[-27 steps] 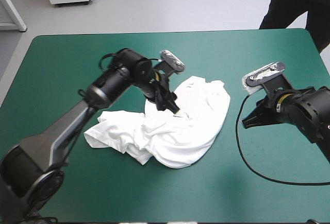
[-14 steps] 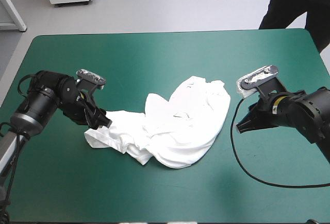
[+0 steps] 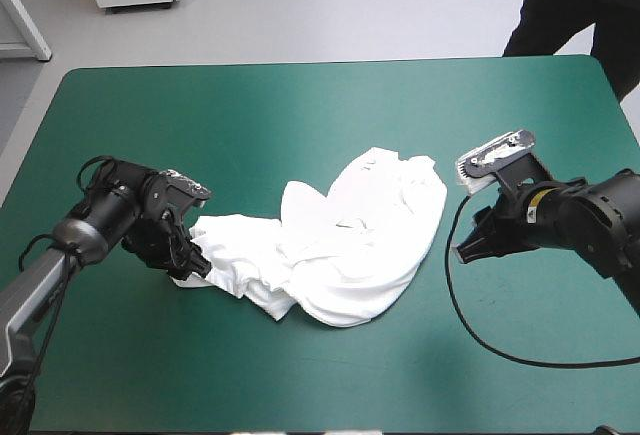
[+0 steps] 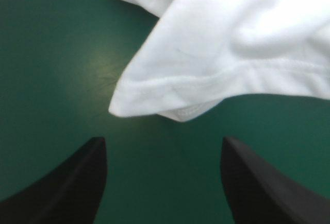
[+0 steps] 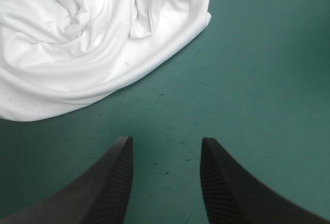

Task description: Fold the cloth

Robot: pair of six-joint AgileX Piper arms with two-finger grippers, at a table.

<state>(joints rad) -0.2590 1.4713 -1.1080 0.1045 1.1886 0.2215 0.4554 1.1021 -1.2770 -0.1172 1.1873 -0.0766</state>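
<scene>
High view first: the T-shirt (image 3: 340,255) lies crumpled in the middle of the bench (image 3: 300,115), a long heap running from the left toward the right. The big change is the left gripper (image 3: 190,260). A moment earlier it hung over the middle of the heap; it has since swung out left and come down, and now sits right at the shirt's left end, low to the teal-green cover. The right gripper (image 3: 470,247) has barely shifted and waits just beside the shirt's right edge, not touching it. Over to the left wrist view: the black fingers (image 4: 77,177) stand wide apart, nothing between them, and a hemmed corner (image 4: 134,103) of the shirt lies just ahead, flat on the cover. That reads as lining up to pick that corner. Now the right wrist view: this gripper's fingers (image 5: 111,177) are spread too, empty, with bare cover between them and the shirt's rumpled edge a little way ahead. So neither arm holds any cloth yet. The shirt still needs spreading flat, and folding proper looks some way off.
</scene>
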